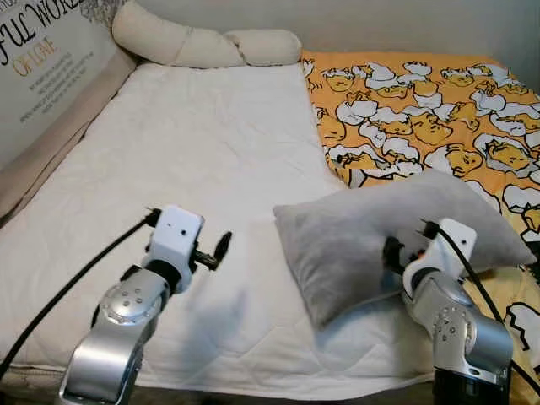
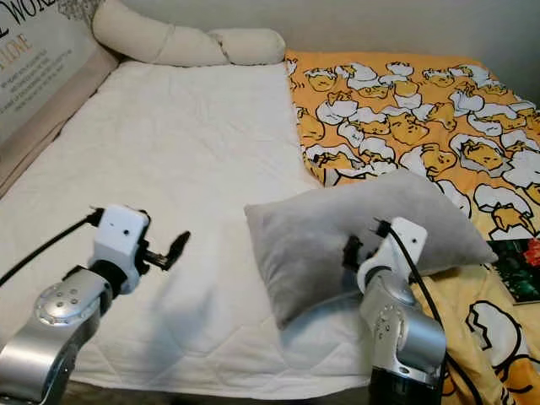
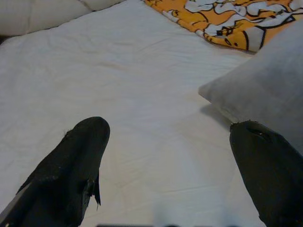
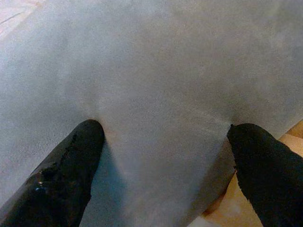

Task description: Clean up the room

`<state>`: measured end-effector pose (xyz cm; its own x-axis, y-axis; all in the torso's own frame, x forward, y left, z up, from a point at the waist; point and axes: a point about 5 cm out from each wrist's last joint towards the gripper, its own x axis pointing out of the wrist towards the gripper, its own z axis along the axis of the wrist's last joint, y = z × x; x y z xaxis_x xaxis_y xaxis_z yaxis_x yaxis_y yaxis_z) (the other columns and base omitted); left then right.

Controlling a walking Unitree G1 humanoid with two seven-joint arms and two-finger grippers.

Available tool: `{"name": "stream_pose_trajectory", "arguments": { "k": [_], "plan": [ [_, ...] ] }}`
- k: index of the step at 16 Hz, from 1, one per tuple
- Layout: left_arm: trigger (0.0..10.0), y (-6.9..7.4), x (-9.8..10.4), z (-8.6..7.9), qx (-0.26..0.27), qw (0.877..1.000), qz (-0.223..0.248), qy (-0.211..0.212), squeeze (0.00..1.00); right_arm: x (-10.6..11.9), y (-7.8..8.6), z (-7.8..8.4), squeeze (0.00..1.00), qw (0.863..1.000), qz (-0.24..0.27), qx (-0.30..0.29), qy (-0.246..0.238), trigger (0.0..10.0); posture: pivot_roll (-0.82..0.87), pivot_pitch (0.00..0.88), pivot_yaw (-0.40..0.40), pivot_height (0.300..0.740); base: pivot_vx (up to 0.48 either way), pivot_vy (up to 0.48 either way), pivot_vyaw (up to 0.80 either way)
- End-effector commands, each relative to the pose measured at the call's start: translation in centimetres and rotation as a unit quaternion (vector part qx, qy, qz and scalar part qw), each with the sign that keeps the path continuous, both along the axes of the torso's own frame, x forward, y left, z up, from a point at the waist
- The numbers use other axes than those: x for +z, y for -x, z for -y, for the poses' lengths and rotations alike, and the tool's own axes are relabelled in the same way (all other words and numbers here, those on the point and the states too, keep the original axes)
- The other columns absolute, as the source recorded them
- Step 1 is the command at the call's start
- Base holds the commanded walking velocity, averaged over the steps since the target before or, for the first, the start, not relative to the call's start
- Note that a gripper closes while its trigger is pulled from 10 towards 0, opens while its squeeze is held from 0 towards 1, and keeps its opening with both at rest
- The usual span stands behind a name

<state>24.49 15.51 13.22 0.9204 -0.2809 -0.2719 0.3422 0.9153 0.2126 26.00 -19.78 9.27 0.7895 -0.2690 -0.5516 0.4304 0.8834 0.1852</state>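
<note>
White quilted mattress (image 1: 194,169) ahead, reaching from the near edge back to a pale wall, with a long cream bolster (image 1: 198,40) curled along the far end. Printed headboard panel (image 1: 42,51) with lettering along the robot's left side. Orange cartoon-print blanket (image 1: 422,110) over the right part of the bed, its edge lying on the white quilting. Grey pillow (image 1: 371,236) near the front, tilted, its left half on the mattress and the right part overlapping the blanket's near edge. Right gripper (image 4: 163,156) pressed into the pillow's near face, fingers (image 4: 71,165) spread wide and dug into the grey fabric, which dimples between them; whether anything is actually pinched, impossible to tell. Left gripper (image 3: 165,170) above bare mattress, well to the left of the pillow, fingers (image 3: 75,161) apart and holding nothing, the pillow's corner visible beyond one fingertip. Part of a dark printed item (image 2: 519,268) with red on the blanket beyond the pillow's right end, too cropped to identify.
</note>
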Motion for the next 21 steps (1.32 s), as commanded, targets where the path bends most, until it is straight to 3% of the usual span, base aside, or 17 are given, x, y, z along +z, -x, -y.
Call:
{"name": "stream_pose_trajectory", "arguments": {
  "k": [1, 6, 7, 8, 9, 10, 12, 19, 21],
  "plan": [
    [10.0, 0.2, 0.4, 0.3, -0.013, 1.000, 0.011, -0.005, 0.00, -0.5, -0.1, 0.5, 1.00, 0.999, -0.017, -0.020, -0.023, 10.0, -0.05, 0.000, 0.002, 0.740, 0.000, 0.000, 0.00],
    [10.0, 0.2, 0.7, 0.4, -0.023, 1.000, 0.012, -0.012, 0.00, -2.7, -2.4, 0.1, 1.00, 0.992, -0.058, -0.013, -0.115, 10.0, -0.03, 0.000, 0.015, 0.740, 0.000, 0.000, 0.00],
    [10.0, 0.2, 0.7, 0.5, -0.027, 0.999, 0.012, -0.014, 0.00, -2.9, -3.1, 0.0, 0.00, 0.991, -0.061, -0.010, -0.122, 10.0, -0.03, 0.000, 0.009, 0.740, 0.000, 0.000, 0.00],
    [10.0, 0.3, 0.7, 0.6, -0.027, 0.999, 0.012, -0.014, 0.00, -3.0, -3.4, 0.0, 0.00, 0.989, -0.066, -0.014, -0.129, 10.0, -0.02, 0.000, 0.005, 0.740, 0.000, 0.000, 0.00],
    [10.0, 0.2, 0.7, 0.5, -0.029, 0.999, 0.014, -0.018, 0.00, -3.1, -3.7, -0.2, 0.00, 0.988, -0.071, -0.016, -0.138, 6.6, -0.03, 0.000, 0.003, 0.740, 0.000, 0.000, 0.00],
    [10.0, 0.1, 0.7, 0.5, -0.029, 0.999, 0.014, -0.018, 0.00, -3.1, -4.1, -0.5, 0.00, 0.987, -0.071, -0.012, -0.143, 2.4, -0.03, 0.000, 0.004, 0.740, 0.000, 0.000, 0.00],
    [10.0, 0.1, 0.6, 0.6, -0.032, 0.999, 0.012, -0.019, 0.00, -3.4, -4.9, -1.1, 0.00, 0.985, -0.073, -0.009, -0.158, 0.0, -0.03, 0.000, 0.006, 0.740, 0.000, 0.000, 0.00],
    [10.0, -0.4, 0.8, 0.9, -0.041, 0.999, 0.015, -0.027, 0.00, -3.2, -7.0, -2.7, 0.00, 0.985, -0.070, 0.026, -0.156, 0.0, -0.02, 0.000, -0.005, 0.740, 0.000, 0.000, 0.00],
    [10.0, -0.1, 0.9, 1.4, -0.069, 0.997, 0.008, -0.014, 0.00, -3.2, -7.2, -2.7, 0.00, 0.985, -0.072, 0.026, -0.152, 0.0, -0.02, 0.000, -0.007, 0.740, 0.000, 0.000, 0.00]
  ]
}}
